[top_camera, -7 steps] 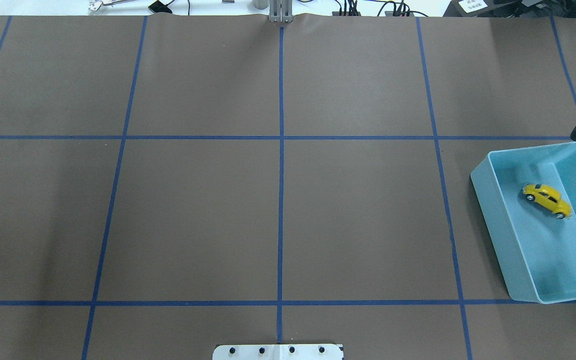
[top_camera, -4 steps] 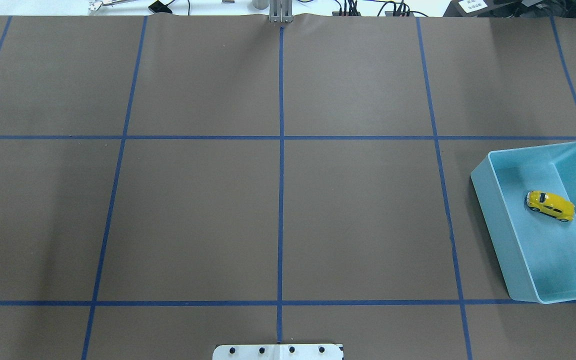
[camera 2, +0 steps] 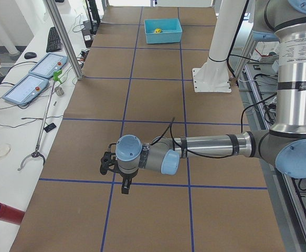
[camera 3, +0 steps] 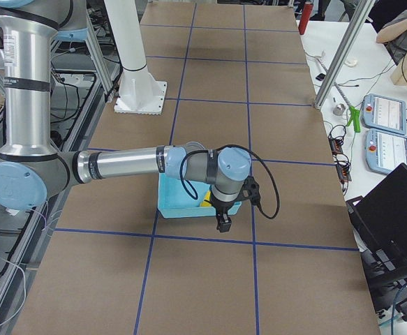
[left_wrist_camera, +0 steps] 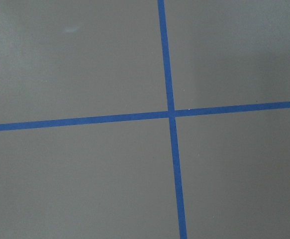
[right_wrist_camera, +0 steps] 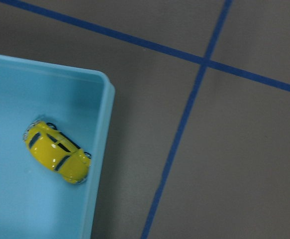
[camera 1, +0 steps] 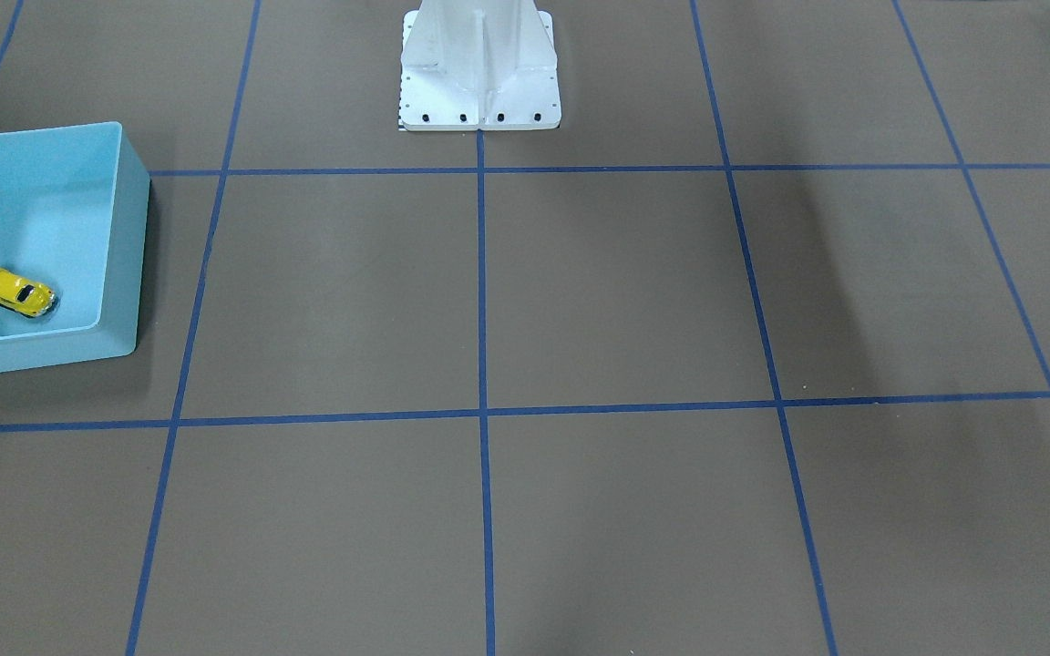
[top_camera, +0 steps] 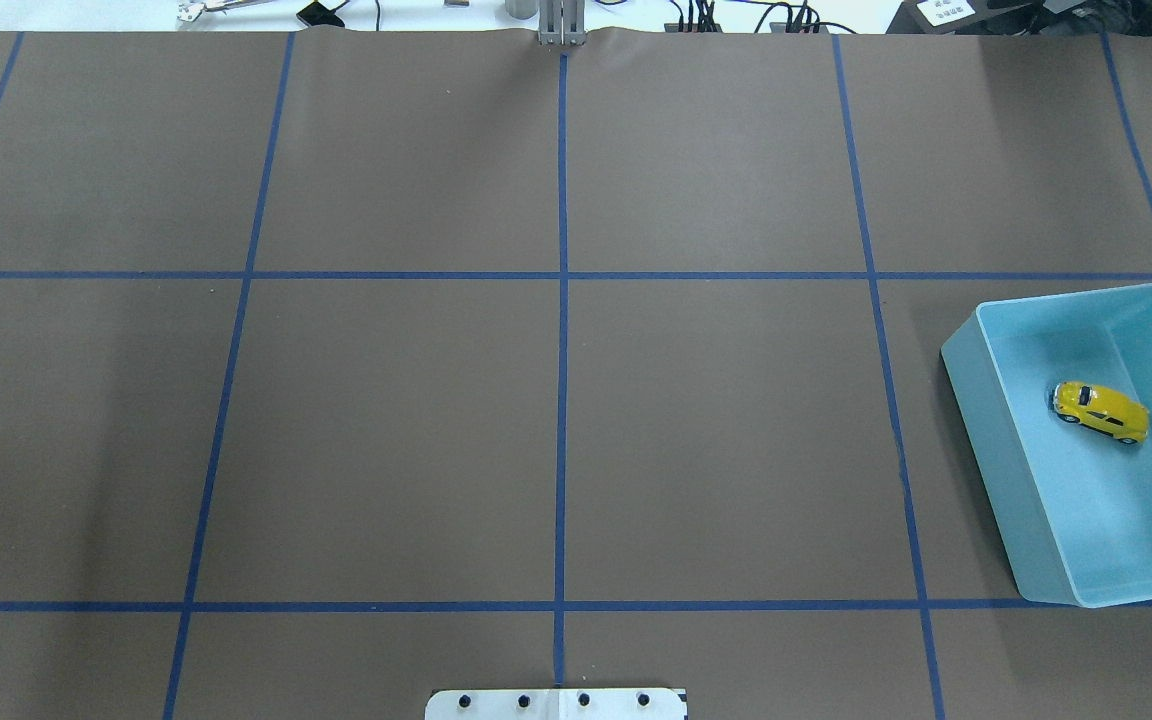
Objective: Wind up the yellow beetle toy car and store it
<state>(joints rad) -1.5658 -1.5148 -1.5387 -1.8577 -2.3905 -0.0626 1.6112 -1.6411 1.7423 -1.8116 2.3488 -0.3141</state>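
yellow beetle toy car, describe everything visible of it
The yellow beetle toy car is tiny, glossy yellow and rounded, with dark windows, small black wheels and silvery bumpers. It sits upright on the floor of the light blue bin, angled to the walls, one end close to a side wall. Only the bin touches it.

Brown table — blue tape grid, light blue bin

The right gripper has pulled out of overhead view; the yellow beetle toy car shifted slightly.
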